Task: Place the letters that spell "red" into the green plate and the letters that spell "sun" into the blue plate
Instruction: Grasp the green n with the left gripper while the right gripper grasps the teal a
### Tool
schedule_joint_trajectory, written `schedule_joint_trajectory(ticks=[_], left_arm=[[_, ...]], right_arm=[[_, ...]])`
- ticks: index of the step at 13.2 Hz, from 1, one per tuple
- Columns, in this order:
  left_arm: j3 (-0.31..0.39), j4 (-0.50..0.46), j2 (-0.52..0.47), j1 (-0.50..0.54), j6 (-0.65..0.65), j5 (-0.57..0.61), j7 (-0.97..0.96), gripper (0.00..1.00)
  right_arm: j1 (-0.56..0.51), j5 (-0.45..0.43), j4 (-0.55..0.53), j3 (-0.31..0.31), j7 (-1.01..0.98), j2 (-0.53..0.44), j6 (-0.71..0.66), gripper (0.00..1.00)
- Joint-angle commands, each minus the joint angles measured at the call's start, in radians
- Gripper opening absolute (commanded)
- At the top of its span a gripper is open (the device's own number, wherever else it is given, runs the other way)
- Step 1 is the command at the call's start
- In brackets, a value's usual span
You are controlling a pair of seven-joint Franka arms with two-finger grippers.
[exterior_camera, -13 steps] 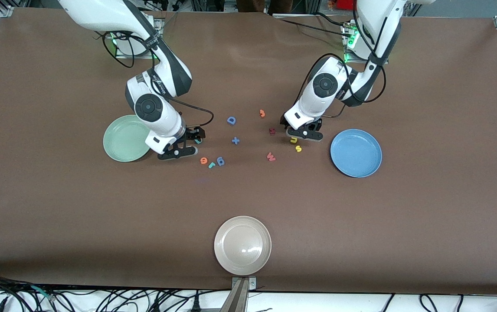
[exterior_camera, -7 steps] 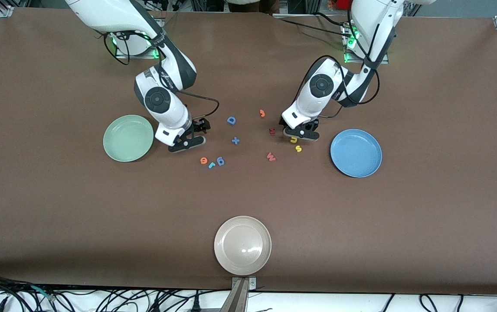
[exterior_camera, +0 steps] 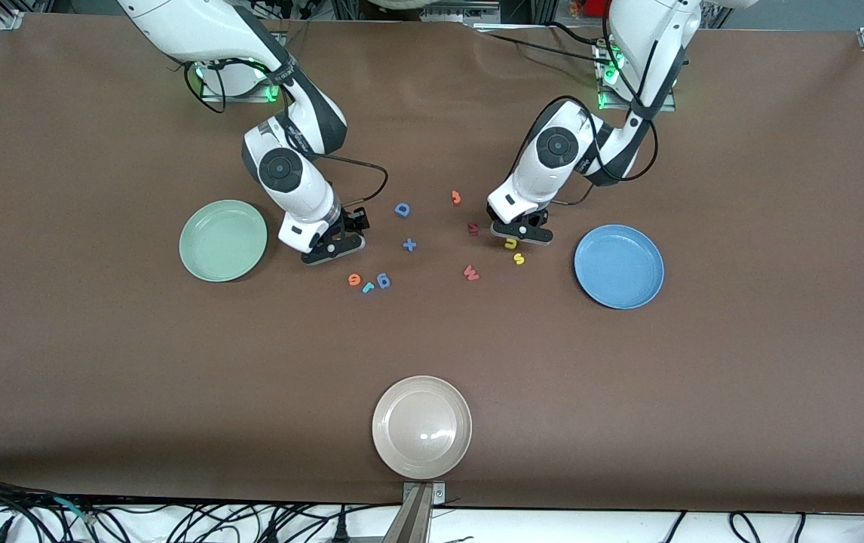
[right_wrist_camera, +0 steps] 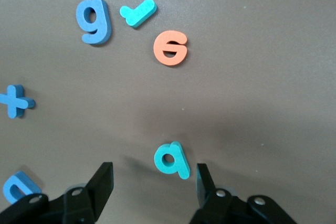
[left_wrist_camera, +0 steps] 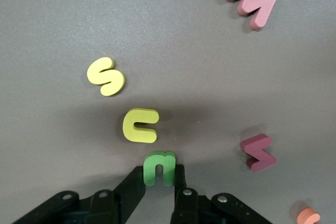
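While the left gripper (left_wrist_camera: 160, 174) pinches the green "n" (left_wrist_camera: 159, 167) on the table (exterior_camera: 741, 377), the yellow "u" (left_wrist_camera: 140, 125) and yellow "s" (left_wrist_camera: 105, 76) lie just beside it, near the blue plate (exterior_camera: 619, 266). Only the right wrist view shows the right gripper (right_wrist_camera: 152, 182) spread around the teal "d" (right_wrist_camera: 172, 160); the orange "e" (right_wrist_camera: 170, 48), teal "r" (right_wrist_camera: 137, 12) and blue "g" (right_wrist_camera: 94, 20) lie near, and the green plate (exterior_camera: 222, 240) holds nothing.
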Motion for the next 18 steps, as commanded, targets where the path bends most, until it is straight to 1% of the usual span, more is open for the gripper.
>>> schedule_joint_trajectory(ticks=[1, 2, 3, 4, 5, 6, 7, 8, 9, 11, 13, 14, 15, 18], left_arm=[[0.013, -0.004, -0.029, -0.004, -0.009, -0.012, 0.003, 0.09], [0.016, -0.001, -0.048, 0.0, -0.045, -0.012, 0.004, 0.09], [0.025, 0.009, -0.074, 0.003, -0.109, 0.003, 0.004, 0.1], [0.056, 0.034, -0.107, 0.009, -0.187, 0.076, 0.004, 0.1], [0.073, 0.075, -0.133, 0.031, -0.284, 0.157, 0.005, 0.1], [0.071, 0.138, -0.139, 0.063, -0.397, 0.205, 0.011, 0.1], [0.071, 0.201, -0.138, 0.078, -0.498, 0.213, 0.046, 0.1], [0.074, 0.25, -0.135, 0.095, -0.577, 0.214, 0.124, 0.1], [0.074, 0.269, -0.136, 0.148, -0.607, 0.215, 0.211, 0.1], [0.071, 0.269, -0.136, 0.256, -0.605, 0.212, 0.411, 0.11], [0.07, 0.269, -0.128, 0.311, -0.598, 0.203, 0.523, 0.11], [0.071, 0.269, -0.122, 0.316, -0.584, 0.206, 0.54, 0.12], [0.071, 0.266, -0.099, 0.327, -0.552, 0.206, 0.559, 0.14], [0.067, 0.238, -0.055, 0.327, -0.483, 0.206, 0.568, 0.14]], right_arm=[[0.005, -0.003, -0.008, -0.003, -0.018, 0.004, 0.03, 0.66], [0.005, -0.01, -0.008, -0.004, -0.023, 0.004, 0.03, 0.66], [0.004, -0.03, -0.007, -0.004, -0.023, 0.007, 0.031, 0.66], [0.004, -0.05, -0.007, -0.006, -0.023, 0.012, 0.031, 0.66], [0.004, -0.072, -0.007, -0.006, -0.023, 0.012, 0.034, 0.66], [0.004, -0.089, -0.007, -0.007, -0.023, 0.016, 0.035, 0.66], [0.004, -0.089, -0.007, -0.007, -0.023, 0.018, 0.035, 0.66], [0.004, -0.089, -0.007, -0.007, -0.021, 0.018, 0.035, 0.66], [0.004, -0.089, -0.007, -0.007, -0.021, 0.019, 0.035, 0.66], [0.004, -0.089, -0.007, -0.009, -0.021, 0.023, 0.035, 0.66], [0.004, -0.09, -0.007, -0.009, -0.021, 0.027, 0.035, 0.66], [0.004, -0.09, -0.007, -0.01, -0.021, 0.03, 0.036, 0.64], [0.004, -0.09, -0.005, -0.01, -0.021, 0.03, 0.041, 0.59], [0.004, -0.09, -0.002, -0.01, -0.021, 0.033, 0.047, 0.57]])
